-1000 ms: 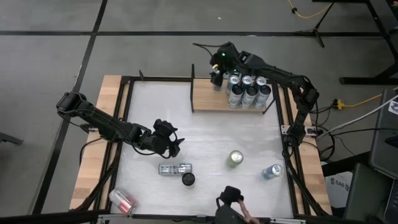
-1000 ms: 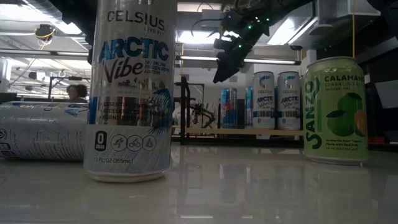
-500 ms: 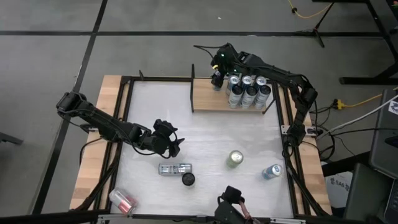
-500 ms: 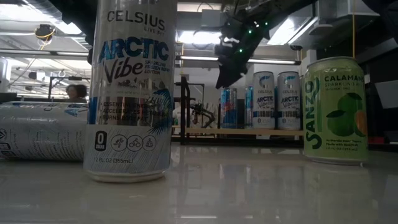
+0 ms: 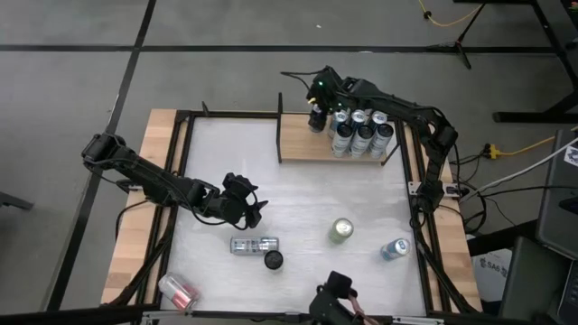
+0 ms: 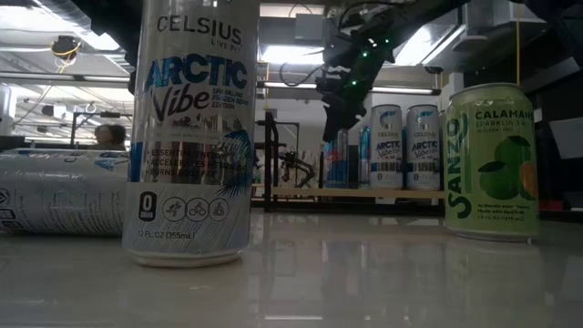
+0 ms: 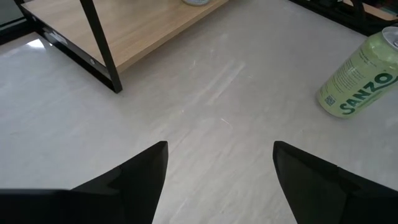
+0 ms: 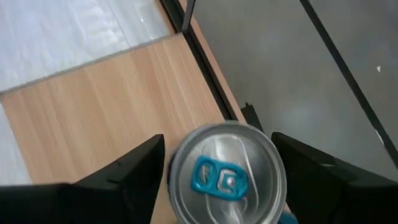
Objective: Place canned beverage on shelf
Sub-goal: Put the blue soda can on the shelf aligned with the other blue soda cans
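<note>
Shelf [image 5: 302,140]: right claw [image 8: 217,180] straddles can [image 8: 227,171].

Two dark fingers [image 7: 134,177] of the left gripper [image 7: 221,171] stand apart over the pale surface [image 7: 205,118], nothing between them. Beyond them lies the light wooden shelf [image 7: 134,31] with a black upright [image 7: 99,43]. A green Sanzo can [image 7: 360,78] stands well apart from it.

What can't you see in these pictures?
- Right gripper, right wrist view: whether its fingers touch the can with the blue tab on the shelf; the picture edge cuts them off.
- Cans at the shelf's back, low view: hidden by the front cans.
- Black-topped can, high view: label too small.
</note>
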`<action>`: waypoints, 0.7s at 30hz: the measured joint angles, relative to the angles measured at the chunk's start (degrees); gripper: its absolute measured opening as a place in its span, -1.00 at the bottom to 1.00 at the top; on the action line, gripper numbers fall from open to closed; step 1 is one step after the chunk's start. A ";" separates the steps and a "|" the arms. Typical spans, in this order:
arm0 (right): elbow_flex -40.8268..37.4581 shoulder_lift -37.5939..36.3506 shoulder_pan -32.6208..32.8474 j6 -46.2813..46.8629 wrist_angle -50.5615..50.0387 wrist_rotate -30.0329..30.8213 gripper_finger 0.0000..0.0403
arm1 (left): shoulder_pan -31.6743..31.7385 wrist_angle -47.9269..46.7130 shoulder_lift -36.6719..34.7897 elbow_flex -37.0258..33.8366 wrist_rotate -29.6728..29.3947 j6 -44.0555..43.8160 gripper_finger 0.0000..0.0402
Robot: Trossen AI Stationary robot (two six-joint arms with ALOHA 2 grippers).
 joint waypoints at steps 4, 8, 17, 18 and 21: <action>0.00 -0.02 0.00 0.02 -0.18 -0.03 0.20 | -0.02 0.00 0.00 0.00 0.00 0.04 0.41; 0.02 -0.04 0.00 -0.66 -0.15 0.02 0.13 | -0.02 0.00 0.00 0.00 -0.02 0.04 0.41; 0.07 -0.14 -2.29 -3.60 -1.30 -1.26 0.20 | -0.04 0.00 0.00 0.00 -0.01 0.06 0.41; 0.09 -0.15 -2.95 -3.65 -1.58 -2.06 0.19 | -0.04 0.00 0.00 0.00 0.00 0.07 0.41; 0.09 -0.17 -4.87 -4.99 -1.93 -5.31 0.17 | -0.04 0.00 0.00 0.00 -0.02 0.07 0.41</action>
